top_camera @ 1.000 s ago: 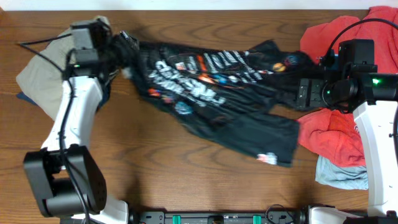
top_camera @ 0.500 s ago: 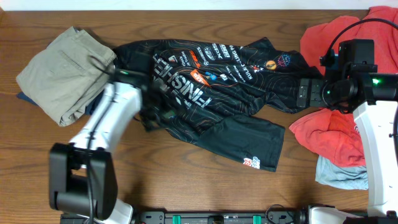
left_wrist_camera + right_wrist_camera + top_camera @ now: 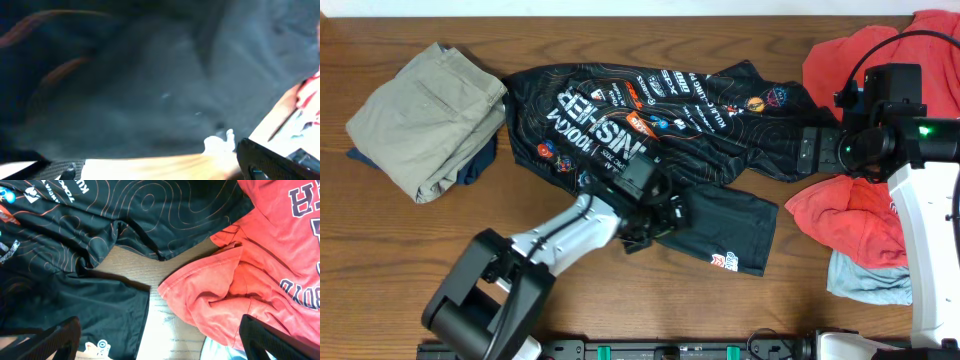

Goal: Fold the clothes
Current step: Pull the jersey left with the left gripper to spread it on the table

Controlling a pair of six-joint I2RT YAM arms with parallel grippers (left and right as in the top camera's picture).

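Jersey (image 3: 720, 125) sprawls centre-table, white "FINISH" lettering upside-down. Left gripper (image 3: 655, 212) is on its 6 o'clock edge, jaws wide open. Right gripper (image 3: 160, 332) is spread wide at 3 o'clock by the red shirt (image 3: 850, 215). Khaki trousers (image 3: 425, 120) lie at 10.

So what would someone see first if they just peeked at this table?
The big black jersey, covered in bright logos, lies spread across the middle of the wooden table, with the left gripper over its lower part. Next the eye goes to the bright red shirt crumpled at the right side, and the folded khaki trousers at the far left.
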